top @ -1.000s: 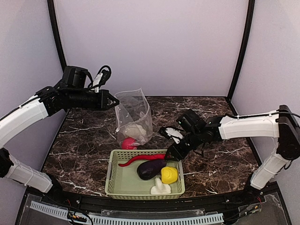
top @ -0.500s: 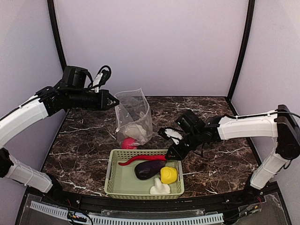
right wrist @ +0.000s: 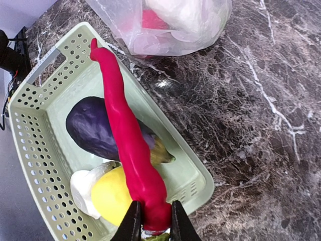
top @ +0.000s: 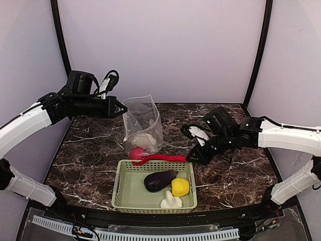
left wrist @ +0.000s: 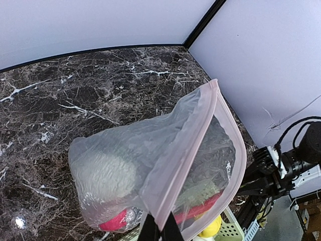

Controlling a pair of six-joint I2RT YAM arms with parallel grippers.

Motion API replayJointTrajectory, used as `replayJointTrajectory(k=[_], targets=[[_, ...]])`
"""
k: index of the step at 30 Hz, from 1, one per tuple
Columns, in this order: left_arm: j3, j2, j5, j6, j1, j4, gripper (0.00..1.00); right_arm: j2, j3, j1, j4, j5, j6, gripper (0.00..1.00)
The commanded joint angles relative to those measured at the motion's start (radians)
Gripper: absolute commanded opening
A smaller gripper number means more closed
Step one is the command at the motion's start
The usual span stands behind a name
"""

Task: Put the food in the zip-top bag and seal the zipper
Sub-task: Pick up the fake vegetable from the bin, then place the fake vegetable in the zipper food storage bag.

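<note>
Since a second ago the long red chili (top: 160,158) has come up out of the tray and the right arm has drawn back toward its own side; everything else sits as before. Far left: left gripper (top: 122,108) is pinched tight on the pinkish zipper (left wrist: 190,145) strip of the clear, crinkly plastic zip-top bag (top: 143,123), holding the mouth lifted and gaping, presumably so food can be fed in one-handed. Inside the bag already: white cauliflower (left wrist: 103,173) and, low at the base, a round red pepper (top: 136,152). In front of it, the pale green perforated basket (top: 120,188) holds the dark purple eggplant (top: 159,179), yellow pepper (top: 181,187) and white mushroom (top: 170,202). The chili hangs level over the basket's far rim, tip just beside the bag's base. Right gripper (right wrist: 152,221) is narrowed onto the chili's stem end, a grip that likely leaves the free length to lead into the mouth. Zipper unsealed; four pieces not yet bagged.
</note>
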Motion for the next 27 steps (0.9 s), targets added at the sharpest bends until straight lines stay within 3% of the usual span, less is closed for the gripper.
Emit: replayJointTrajectory(k=[1,10,27], targets=[[0.015,-0.027,-0.044,0.034,0.007,-0.037,0.01,-0.110,0.067,0.020,-0.164,0.146,0.031,0.06],[0.024,-0.014,-0.007,0.049,0.006,-0.031,0.01,-0.261,0.237,0.039,-0.364,0.271,0.118,0.07],[0.031,-0.001,-0.017,0.046,-0.020,-0.028,0.01,-0.276,0.390,0.087,-0.310,0.221,0.122,0.08]])
